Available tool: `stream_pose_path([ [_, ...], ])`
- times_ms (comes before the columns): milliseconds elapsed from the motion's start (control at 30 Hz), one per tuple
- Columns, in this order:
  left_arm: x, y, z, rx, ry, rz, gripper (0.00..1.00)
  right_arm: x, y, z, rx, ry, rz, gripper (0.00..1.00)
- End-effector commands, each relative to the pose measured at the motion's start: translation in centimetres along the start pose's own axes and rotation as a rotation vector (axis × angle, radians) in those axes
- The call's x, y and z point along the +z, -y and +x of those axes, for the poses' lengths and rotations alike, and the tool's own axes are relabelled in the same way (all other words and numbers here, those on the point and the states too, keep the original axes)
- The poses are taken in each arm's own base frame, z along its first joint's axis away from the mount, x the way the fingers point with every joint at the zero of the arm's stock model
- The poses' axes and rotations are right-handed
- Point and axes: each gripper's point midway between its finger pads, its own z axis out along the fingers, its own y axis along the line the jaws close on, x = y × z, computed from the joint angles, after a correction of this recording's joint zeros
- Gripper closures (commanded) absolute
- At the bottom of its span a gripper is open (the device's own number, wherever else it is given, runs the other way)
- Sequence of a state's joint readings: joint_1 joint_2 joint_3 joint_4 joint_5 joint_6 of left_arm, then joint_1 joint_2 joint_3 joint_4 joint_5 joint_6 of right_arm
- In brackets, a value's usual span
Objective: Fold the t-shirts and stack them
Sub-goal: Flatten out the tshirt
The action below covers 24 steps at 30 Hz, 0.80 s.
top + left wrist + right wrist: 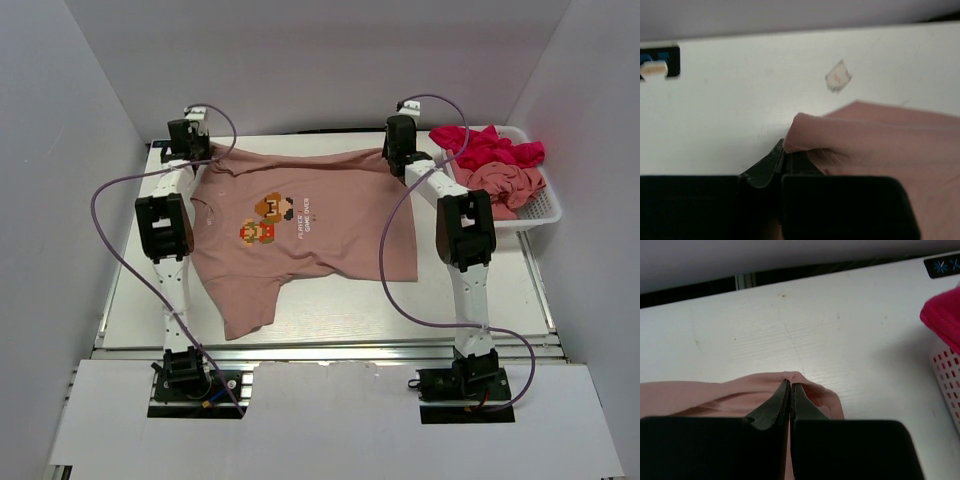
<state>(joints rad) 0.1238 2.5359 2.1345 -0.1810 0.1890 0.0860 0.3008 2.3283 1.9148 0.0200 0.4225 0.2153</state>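
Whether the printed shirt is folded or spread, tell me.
Spread: the shirt lies flat, print up, far edge pinched by the left gripper and right gripper.

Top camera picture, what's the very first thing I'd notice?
The big salmon-pink t-shirt with the pixel-art game print, spread flat in the middle of the white table. The left claw and right claw are each shut on its far edge, one near each end. At the right, a white mesh basket holds a crumpled magenta t-shirt and a second pink t-shirt.
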Motion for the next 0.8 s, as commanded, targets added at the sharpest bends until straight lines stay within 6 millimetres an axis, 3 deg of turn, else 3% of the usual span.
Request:
stream_pose_path([
  [0, -0.8, 0.8, -8.9, 0.034, 0.216, -0.037, 0.88, -1.3, -0.8, -6.0, 0.032, 0.188, -0.039, 1.0],
  [100, -0.2, 3.1, -9.3, 0.084, 0.237, -0.035, 0.88, -0.7, -0.6, -5.6, 0.016, 0.199, -0.024, 1.0],
  [167, -0.1, 3.6, -9.7, 0.117, 0.253, -0.058, 0.87, -0.3, -0.9, -6.0, 0.008, 0.211, -0.032, 1.0],
  [200, 0.1, 3.9, -9.7, 0.124, 0.258, -0.064, 0.84, 0.4, -0.9, -5.1, -0.003, 0.195, -0.031, 1.0],
  [267, 0.3, 4.5, -10.3, 0.116, 0.283, -0.065, 0.76, 0.9, -1.1, -5.8, -0.005, 0.208, -0.031, 1.0],
  [300, 0.9, 4.4, -10.0, 0.086, 0.283, -0.067, 0.63, 1.4, -0.7, -5.1, -0.012, 0.198, -0.009, 1.0],
  [333, 0.8, 4.5, -11.0, 0.076, 0.312, -0.07, 0.53, 1.6, -0.7, -5.0, -0.014, 0.201, 0.001, 0.84],
  [367, 0.9, 4.2, -11.1, 0.066, 0.317, -0.081, 0.41, 1.8, -0.4, -5.1, -0.011, 0.206, 0.011, 0.54],
  [400, 1.0, 4.0, -11.0, 0.055, 0.317, -0.095, 0.17, 1.9, -0.2, -5.1, -0.01, 0.21, 0.022, 0.46],
  [433, 1.0, 4.0, -10.9, 0.053, 0.314, -0.096, 0.07, 1.9, 0.2, -5.2, -0.008, 0.211, 0.033, 0.39],
  [500, 0.5, 3.1, -11.1, 0.058, 0.311, -0.147, 0.02, 1.5, 1.3, -5.7, -0.01, 0.223, 0.066, 0.19],
  [533, -0.7, 2.7, -12.7, 0.06, 0.343, -0.161, 0.02, 1.2, 1.6, -6.4, -0.003, 0.243, 0.073, 0.17],
  [567, -1.2, 2.2, -12.8, 0.058, 0.349, -0.175, 0.02, 0.8, 2.1, -6.9, -0.005, 0.252, 0.083, 0.13],
  [600, -1.9, 1.7, -13.5, 0.04, 0.36, -0.186, 0.02, -0.4, 2.4, -8.6, 0.0, 0.282, 0.089, 0.12],
  [633, -2.9, 0.3, -14.1, 0.018, 0.369, -0.202, 0.02, -0.9, 2.7, -8.4, -0.007, 0.279, 0.095, 0.11],
  [667, -5.0, -0.5, -15.9, -0.025, 0.399, -0.209, 0.02, -1.5, 2.8, -8.8, -0.01, 0.283, 0.095, 0.11],
  [700, -6.1, -1.2, -16.5, -0.041, 0.408, -0.21, 0.02, -3.3, 3.1, -10.9, 0.011, 0.314, 0.088, 0.11],
  [767, -9.7, -2.8, -17.4, -0.074, 0.39, -0.203, 0.02, -4.9, 3.6, -10.6, 0.022, 0.278, 0.094, 0.11],
])
